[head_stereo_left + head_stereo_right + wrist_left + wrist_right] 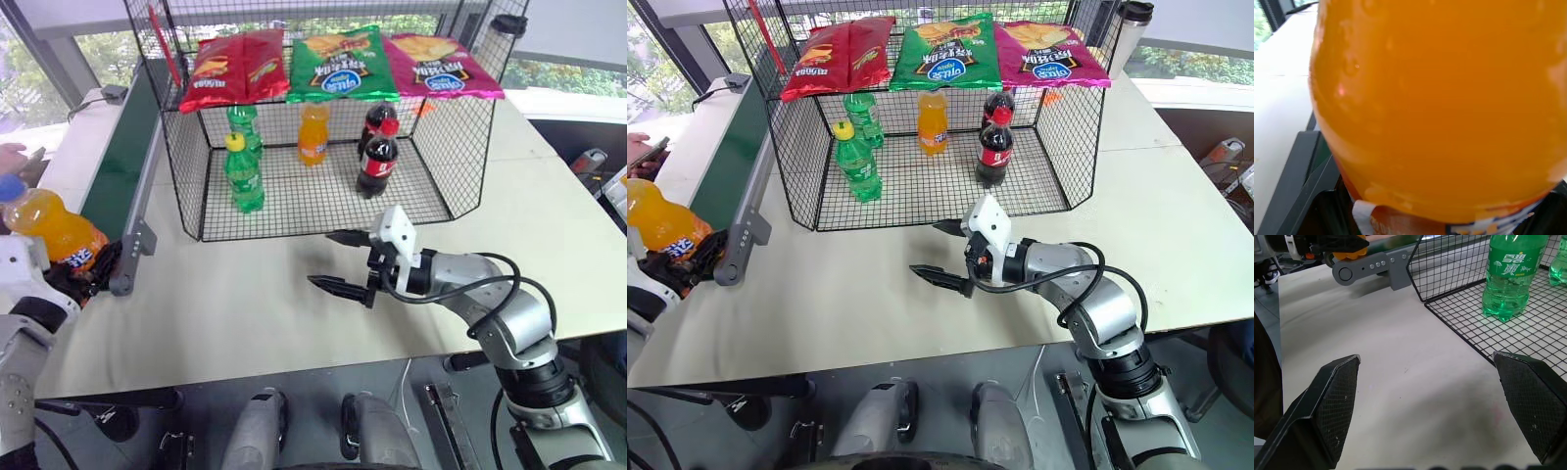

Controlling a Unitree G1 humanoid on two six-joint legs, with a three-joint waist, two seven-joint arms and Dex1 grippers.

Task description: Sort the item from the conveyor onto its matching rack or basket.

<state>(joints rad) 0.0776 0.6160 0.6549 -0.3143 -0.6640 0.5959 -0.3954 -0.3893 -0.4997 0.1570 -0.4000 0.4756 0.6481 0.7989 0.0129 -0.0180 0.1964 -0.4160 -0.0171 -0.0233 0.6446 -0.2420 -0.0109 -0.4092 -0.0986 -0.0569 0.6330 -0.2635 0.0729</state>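
The item, a small bottle of orange drink [51, 227] with a blue cap, leans at the near end of the conveyor [120, 162] on the far left. My left gripper [86, 270] is shut on its labelled lower part, and up close the orange bottle [1440, 107] sits right in front of the left wrist camera. The black wire basket [184, 162] stands at the back of the table. My right gripper [320, 259] hovers open over the table in front of the basket, pointing left with nothing between its fingers [1334, 401].
Inside the basket stand green bottles [243, 174], an orange bottle [313, 134] and cola bottles [378, 157]. Chip bags [341, 64] lie on a slanted rack above it. A person's hand [10, 157] shows at the far left edge.
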